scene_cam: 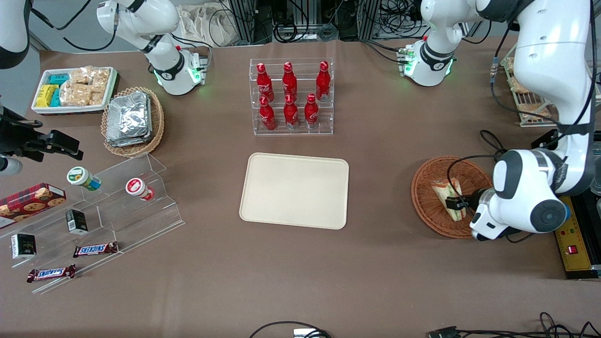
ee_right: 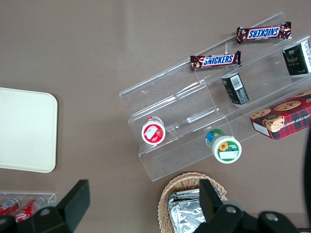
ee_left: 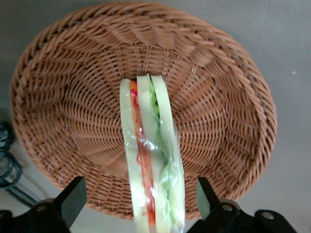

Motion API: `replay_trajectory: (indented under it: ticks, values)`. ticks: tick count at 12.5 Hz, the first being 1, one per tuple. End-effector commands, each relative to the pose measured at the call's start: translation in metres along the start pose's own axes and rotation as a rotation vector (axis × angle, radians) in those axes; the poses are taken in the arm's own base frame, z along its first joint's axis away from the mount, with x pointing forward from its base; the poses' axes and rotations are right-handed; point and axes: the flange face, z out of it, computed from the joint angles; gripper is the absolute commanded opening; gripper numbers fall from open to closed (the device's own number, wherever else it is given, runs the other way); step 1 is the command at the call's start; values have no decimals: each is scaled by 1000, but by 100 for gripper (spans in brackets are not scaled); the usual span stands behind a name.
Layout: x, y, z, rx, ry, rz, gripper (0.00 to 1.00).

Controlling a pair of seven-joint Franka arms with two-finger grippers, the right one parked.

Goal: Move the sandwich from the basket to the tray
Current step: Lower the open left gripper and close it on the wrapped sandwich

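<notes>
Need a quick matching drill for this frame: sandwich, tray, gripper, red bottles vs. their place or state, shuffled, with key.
Things:
1. sandwich
2. tray
3. gripper
4. red bottles

Place or state:
A. in the clear tiered rack
B. open, fingers still above the sandwich
C. bare, nothing on it
D. standing on edge in the basket

Pairs: 1-D, 2-C, 3-B, 4-A
</notes>
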Motion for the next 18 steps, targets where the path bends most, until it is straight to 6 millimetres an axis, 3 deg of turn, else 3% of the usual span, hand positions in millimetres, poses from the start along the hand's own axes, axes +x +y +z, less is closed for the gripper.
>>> replay_trajectory:
  ticks: [1,5,8,10,13,15,18]
  values:
    - [11,6,8,-9,7,-34,100]
    - [12,9,36,4,-32,-31,100]
    - [8,8,43,12,-55,-32,99]
    - [8,7,47,9,-58,-34,82]
    - [6,7,45,12,-62,-33,24]
    - [-1,9,31,19,-66,-35,12]
    - [-31,7,-34,24,-43,-55,1]
